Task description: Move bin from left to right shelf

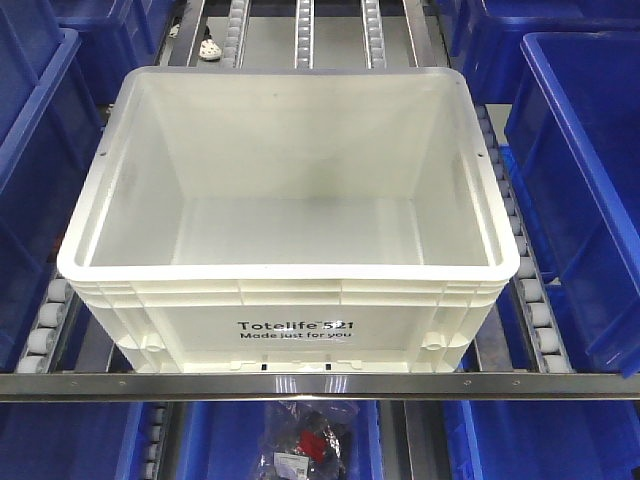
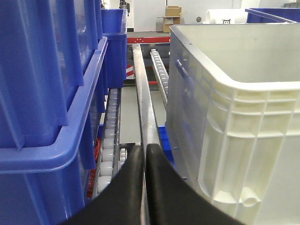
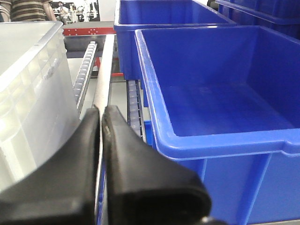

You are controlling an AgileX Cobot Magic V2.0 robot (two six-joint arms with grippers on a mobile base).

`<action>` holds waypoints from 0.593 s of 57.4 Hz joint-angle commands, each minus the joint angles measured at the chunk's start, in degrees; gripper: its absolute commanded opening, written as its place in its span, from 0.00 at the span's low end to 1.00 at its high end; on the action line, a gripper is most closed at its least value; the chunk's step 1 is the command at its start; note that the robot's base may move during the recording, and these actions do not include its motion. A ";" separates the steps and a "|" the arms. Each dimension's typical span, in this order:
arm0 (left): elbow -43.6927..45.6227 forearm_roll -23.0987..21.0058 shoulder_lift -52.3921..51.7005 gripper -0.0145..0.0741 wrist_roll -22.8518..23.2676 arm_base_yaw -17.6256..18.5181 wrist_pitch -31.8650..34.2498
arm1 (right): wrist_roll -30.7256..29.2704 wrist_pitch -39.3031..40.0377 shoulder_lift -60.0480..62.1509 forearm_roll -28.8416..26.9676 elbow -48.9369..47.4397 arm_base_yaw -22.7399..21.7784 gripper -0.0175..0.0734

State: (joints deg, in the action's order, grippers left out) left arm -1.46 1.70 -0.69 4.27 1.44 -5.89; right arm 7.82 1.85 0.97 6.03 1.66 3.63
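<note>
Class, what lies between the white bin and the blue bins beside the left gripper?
A metal rail and roller lanes separate bin from blue bins; left wrist view.

You have the white bin sitting upright and empty on the roller shelf. Its printed side, "Totelife 521 Made just for you", is just behind the grey front rail. Its ribbed rim sits level, and lanes of small white rollers run beneath it and out past its far edge.
</note>
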 commanded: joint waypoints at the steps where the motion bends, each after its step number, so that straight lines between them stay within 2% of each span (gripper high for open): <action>1: -1.11 -0.12 -0.89 0.16 0.38 -0.28 4.13 | -0.42 4.55 0.23 0.07 1.06 -0.22 0.18; 26: -1.11 -0.12 -0.89 0.16 0.38 -0.28 4.13 | -0.42 4.55 0.23 0.07 1.06 -0.22 0.18; 34: -1.11 0.98 -0.89 0.16 -1.04 -0.28 4.08 | -0.42 4.55 0.23 0.07 1.06 -0.22 0.18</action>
State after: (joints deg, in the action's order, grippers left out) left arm -1.46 2.33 -0.69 3.66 1.44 -5.89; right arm 7.82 1.85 0.97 6.03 1.66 3.63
